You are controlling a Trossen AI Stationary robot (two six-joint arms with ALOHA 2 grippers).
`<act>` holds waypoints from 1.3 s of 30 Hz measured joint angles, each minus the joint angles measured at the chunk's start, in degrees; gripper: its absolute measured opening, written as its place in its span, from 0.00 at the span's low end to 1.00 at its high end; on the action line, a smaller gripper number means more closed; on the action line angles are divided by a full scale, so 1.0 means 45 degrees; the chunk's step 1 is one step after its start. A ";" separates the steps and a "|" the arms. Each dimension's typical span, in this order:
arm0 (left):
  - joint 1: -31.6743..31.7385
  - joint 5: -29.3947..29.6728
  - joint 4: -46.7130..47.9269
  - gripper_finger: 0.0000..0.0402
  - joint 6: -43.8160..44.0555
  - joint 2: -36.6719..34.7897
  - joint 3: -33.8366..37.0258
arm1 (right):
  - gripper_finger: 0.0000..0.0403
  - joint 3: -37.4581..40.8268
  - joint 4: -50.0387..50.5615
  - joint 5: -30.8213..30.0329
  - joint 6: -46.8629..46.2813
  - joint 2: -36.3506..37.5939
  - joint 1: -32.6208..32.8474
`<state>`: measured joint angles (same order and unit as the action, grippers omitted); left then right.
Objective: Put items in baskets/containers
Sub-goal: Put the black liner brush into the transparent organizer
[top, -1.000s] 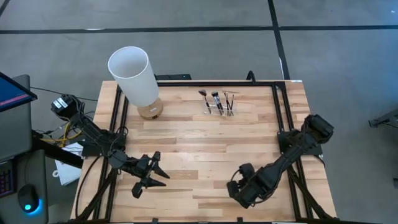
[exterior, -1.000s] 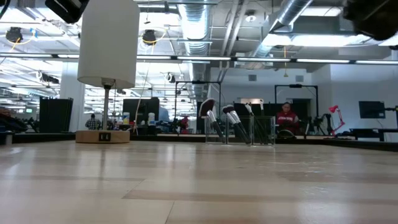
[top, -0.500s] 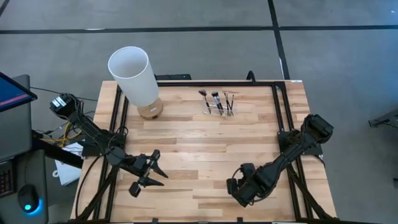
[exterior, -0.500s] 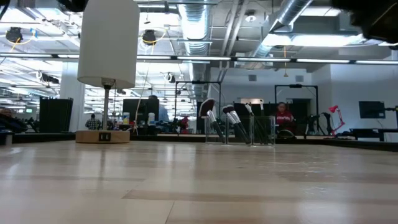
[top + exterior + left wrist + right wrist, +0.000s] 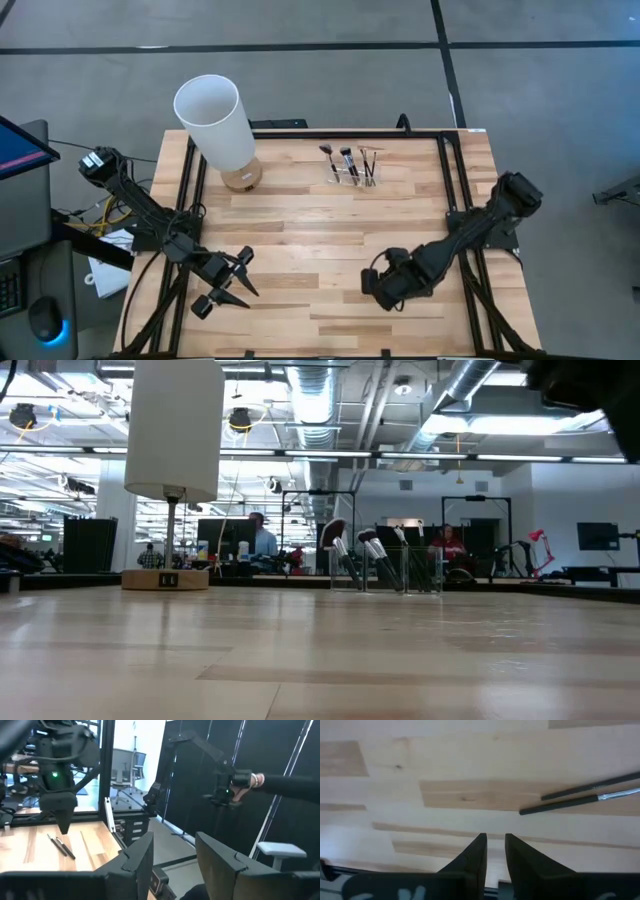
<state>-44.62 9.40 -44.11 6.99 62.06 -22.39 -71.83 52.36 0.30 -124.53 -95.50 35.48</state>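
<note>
The table (image 5: 330,225) is a rectangular top of pale wood planks with visible grain and a few darker boards, framed by black rails. At its far left corner stands a tall white cylinder (image 5: 215,118), smooth and matte, on a round wooden base. The clear acrylic brush holder (image 5: 354,172) sits near the far edge, right of the cylinder and well apart from both arms; in the low view its see-through walls show several makeup brushes (image 5: 372,556) standing in it, handles down, bristle heads up and leaning left, one with a wide fan head. Two more thin brushes (image 5: 580,798) lie flat on the wood under the right arm, side by side and almost parallel, dark handles with a silver ferrule on one, long axes running along the board grain. The left gripper (image 5: 235,282) hangs over the near left part of the table, its fingers parted and holding nothing. The right gripper (image 5: 493,851) hovers well above the wood near those brushes, fingers slightly apart, grasping nothing.
</note>
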 joint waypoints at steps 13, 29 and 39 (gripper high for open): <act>-0.0211 -0.0094 0.0560 0.36 -0.0154 0.0000 0.0000 | 0.15 0.0000 0.1374 0.2212 -0.0251 0.0084 -0.0557; -0.0321 -0.0058 0.0566 0.36 -0.0163 0.0000 0.0000 | 0.15 0.0000 -0.0479 0.0612 0.3701 -0.0015 0.0134; -0.0311 0.0137 0.0566 0.36 -0.0394 0.0000 0.0000 | 0.15 0.0000 -0.0761 0.1224 0.5085 0.0234 -0.1493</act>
<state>-46.02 10.02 -41.56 5.22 62.06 -22.39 -71.83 48.94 5.80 -101.65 -94.45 28.76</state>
